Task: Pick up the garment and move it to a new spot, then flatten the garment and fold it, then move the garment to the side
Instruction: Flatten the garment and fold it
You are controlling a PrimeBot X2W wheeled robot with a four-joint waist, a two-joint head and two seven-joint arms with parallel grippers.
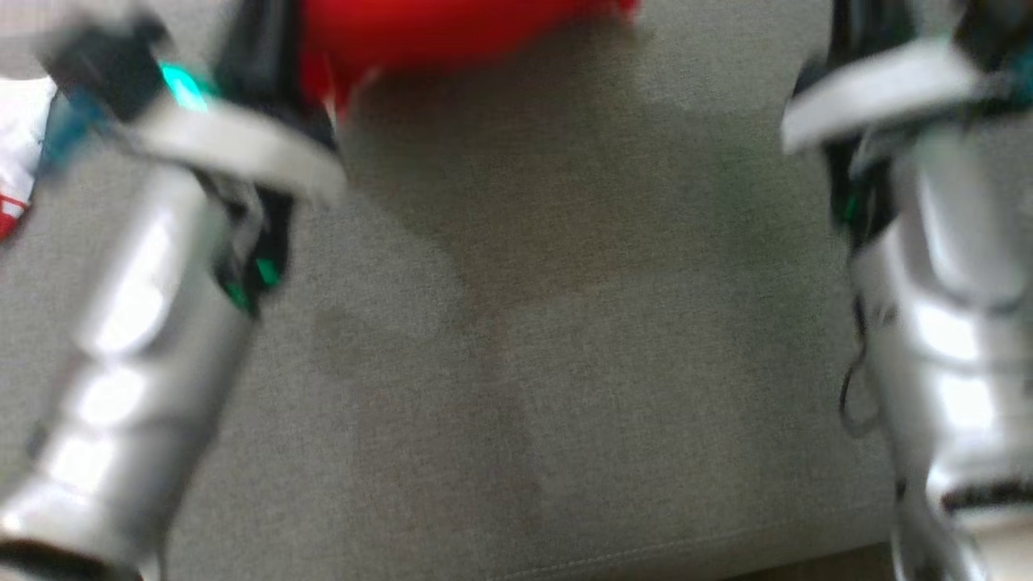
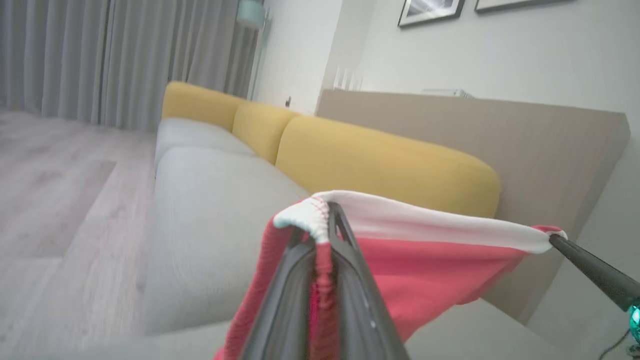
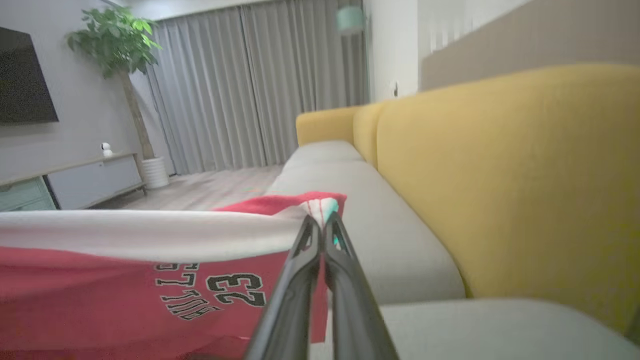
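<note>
The garment [image 3: 125, 285] (white band [image 2: 440, 225] taut) is clamped by left claw [image 2: 322, 227] and right claw [image 3: 322, 222]

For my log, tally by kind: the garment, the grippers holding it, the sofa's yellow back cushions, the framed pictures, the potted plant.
garment: 1
grippers: 2, left gripper and right gripper, each shut on the garment
yellow back cushions: 3
framed pictures: 2
potted plant: 1
total: 9
</note>
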